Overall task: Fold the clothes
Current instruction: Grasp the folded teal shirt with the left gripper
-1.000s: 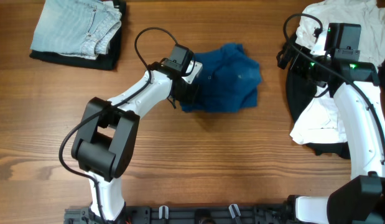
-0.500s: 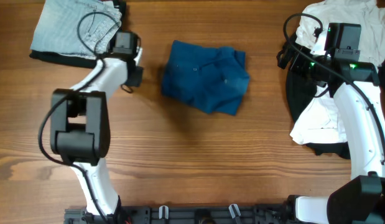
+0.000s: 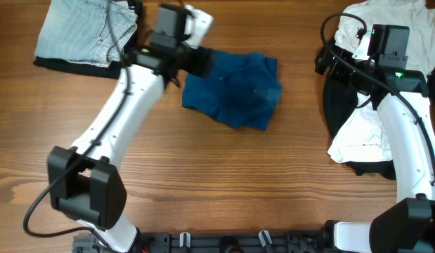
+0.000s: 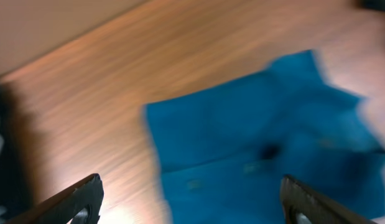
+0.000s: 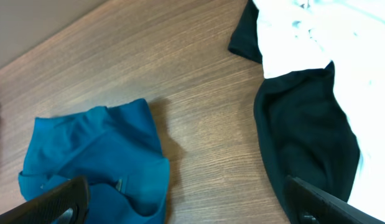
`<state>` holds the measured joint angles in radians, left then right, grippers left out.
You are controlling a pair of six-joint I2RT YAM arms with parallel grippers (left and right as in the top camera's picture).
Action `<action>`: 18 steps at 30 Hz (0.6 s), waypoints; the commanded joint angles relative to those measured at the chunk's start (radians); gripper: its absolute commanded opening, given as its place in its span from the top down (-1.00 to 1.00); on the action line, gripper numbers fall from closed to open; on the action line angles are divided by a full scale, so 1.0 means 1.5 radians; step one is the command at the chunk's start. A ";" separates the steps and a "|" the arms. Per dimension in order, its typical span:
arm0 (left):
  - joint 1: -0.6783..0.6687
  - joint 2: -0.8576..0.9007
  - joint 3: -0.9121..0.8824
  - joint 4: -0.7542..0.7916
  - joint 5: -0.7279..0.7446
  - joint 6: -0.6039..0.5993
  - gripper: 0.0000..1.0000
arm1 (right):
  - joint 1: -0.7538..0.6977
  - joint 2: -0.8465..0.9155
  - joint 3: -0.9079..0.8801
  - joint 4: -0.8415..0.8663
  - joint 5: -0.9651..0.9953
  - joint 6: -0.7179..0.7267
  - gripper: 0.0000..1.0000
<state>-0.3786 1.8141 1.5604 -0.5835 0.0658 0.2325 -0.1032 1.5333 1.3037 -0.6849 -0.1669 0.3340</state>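
Observation:
A crumpled blue garment [image 3: 235, 90] lies on the wooden table [image 3: 224, 176] at mid-back. My left gripper [image 3: 197, 62] hovers over its upper left edge. In the blurred left wrist view the jaws stand wide apart with nothing between them, and the blue garment [image 4: 260, 155] spreads below the left gripper [image 4: 191, 188]. My right gripper [image 3: 324, 63] hangs open at the back right, beside a heap of clothes. Its wrist view shows the right gripper [image 5: 186, 186] above bare wood, between the blue garment [image 5: 92, 155] and a black cloth [image 5: 304, 124].
A folded stack, light denim on black [image 3: 83, 31], sits at the back left corner. A loose pile of white and black clothes [image 3: 358, 133] lies along the right edge under the right arm. White fabric [image 5: 323, 31] tops it.
The blue garment has shifted left and lies flatter. My left gripper let it go, swung toward the stack, came back over the garment's upper left edge and opened. The right arm stayed still.

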 commanded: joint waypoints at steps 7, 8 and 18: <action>-0.134 0.164 -0.005 0.103 0.035 -0.073 -0.83 | -0.066 0.005 -0.001 -0.018 0.019 -0.013 -0.99; -0.134 0.181 -0.005 0.110 0.034 -0.073 -0.83 | -0.066 0.005 -0.001 -0.018 0.019 -0.013 -0.99; -0.058 0.293 -0.005 0.096 -0.104 0.004 -0.88 | -0.066 0.005 -0.001 -0.018 0.020 -0.013 -0.99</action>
<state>-0.5449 2.1979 1.5661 -0.4038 0.0147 0.1490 -0.2001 1.5333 1.3037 -0.7109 -0.1513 0.3340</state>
